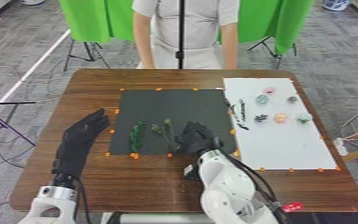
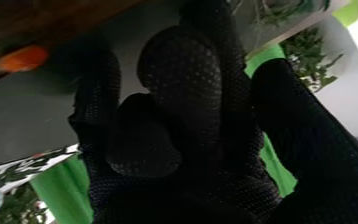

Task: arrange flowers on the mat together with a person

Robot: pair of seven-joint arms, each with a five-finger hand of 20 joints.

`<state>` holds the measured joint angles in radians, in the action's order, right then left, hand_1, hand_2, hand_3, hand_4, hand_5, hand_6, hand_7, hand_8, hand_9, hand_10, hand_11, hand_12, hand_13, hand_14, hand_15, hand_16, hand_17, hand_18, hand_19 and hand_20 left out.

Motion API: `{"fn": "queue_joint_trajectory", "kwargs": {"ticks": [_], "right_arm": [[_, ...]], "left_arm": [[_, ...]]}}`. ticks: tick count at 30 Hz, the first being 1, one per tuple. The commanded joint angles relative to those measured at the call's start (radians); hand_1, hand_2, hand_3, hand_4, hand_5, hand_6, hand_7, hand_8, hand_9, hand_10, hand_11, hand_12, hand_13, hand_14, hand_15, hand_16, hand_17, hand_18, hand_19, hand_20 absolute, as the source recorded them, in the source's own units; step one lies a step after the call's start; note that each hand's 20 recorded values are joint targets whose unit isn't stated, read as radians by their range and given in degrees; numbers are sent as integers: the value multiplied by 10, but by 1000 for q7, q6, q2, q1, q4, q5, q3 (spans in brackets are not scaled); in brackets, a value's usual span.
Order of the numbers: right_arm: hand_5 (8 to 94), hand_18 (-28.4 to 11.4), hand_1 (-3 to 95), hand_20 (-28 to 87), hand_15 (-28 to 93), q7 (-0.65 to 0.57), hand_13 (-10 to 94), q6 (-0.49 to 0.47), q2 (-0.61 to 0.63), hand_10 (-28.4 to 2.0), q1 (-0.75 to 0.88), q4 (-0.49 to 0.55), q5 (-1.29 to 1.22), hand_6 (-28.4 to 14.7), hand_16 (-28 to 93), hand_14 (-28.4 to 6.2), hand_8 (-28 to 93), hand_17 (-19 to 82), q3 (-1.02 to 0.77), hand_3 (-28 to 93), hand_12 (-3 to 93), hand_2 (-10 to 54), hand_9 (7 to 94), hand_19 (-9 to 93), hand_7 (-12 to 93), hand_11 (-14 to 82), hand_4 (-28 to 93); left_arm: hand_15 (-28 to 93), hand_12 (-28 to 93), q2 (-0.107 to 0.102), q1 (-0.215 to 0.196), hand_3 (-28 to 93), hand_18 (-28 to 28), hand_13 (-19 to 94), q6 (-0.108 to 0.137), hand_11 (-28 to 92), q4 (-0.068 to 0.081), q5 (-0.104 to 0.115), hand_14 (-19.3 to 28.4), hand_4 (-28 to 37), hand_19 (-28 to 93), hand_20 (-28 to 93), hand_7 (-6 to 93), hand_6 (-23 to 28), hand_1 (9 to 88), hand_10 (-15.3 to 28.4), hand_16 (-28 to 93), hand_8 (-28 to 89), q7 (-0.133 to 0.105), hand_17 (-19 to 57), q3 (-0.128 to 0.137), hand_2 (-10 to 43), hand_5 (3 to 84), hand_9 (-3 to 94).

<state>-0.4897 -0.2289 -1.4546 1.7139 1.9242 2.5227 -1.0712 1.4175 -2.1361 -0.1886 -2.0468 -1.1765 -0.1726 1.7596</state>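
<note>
having left hand [image 1: 84, 129] left of black mat [image 1: 158, 100], fingers straight, empty. got green sprigs [image 1: 137, 136] on mat. got right hand [image 1: 198, 138] over mat, fingers curled, empty. got small flowers [image 1: 280, 118] on white sheet [image 1: 291, 150].

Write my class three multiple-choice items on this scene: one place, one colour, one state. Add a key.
1. Where is the bright green sprig?
A) On the floor
B) On the dark mat
C) On bare wood

2. What colour is the mat under the peach flower?
A) White
B) Green
C) Red

3. How are the fingers of the left hand?
A) Balled up
B) Round a sprig
C) Straight

Key:
1 B: it lies within that mat's edges.
2 A: a white mat surrounds the flower.
3 C: they extend forward, uncurled.
</note>
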Motion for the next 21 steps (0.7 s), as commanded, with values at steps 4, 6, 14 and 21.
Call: {"fn": "queue_joint_trajectory", "kwargs": {"ticks": [4,6,14,21], "right_arm": [[882,-225,325,462,819,-8,757,-46,9,-124,27,60,-36,-3,420,-146,-104,309,-3,738,230,101,937,736,138,444,-163],[881,-225,328,462,819,-23,758,-66,17,-124,35,117,-77,-3,419,-146,-103,309,-24,729,232,101,937,736,138,443,-162],[902,-226,306,460,823,37,768,77,79,-114,93,259,-620,1,414,-143,-103,318,-228,707,223,105,937,748,149,467,-155],[656,-171,200,352,317,450,586,140,113,-174,248,163,-1290,-21,239,-162,-98,208,-467,726,172,79,698,383,145,135,-156]], "left_arm": [[81,190,17,-2,665,134,305,-18,83,10,-8,158,-174,7,180,80,33,239,120,81,-34,11,20,7,-64,439,410],[81,190,19,-4,666,135,307,-18,83,10,-7,160,-174,7,180,79,33,239,121,81,-35,9,20,10,-64,439,411],[83,190,28,7,662,135,311,-31,91,17,-8,161,-174,10,181,81,34,240,122,83,-35,8,19,11,-62,440,414],[85,188,33,9,665,128,321,-33,98,25,-3,162,-174,10,177,86,35,238,124,82,-35,-1,26,5,-63,444,418]]}}
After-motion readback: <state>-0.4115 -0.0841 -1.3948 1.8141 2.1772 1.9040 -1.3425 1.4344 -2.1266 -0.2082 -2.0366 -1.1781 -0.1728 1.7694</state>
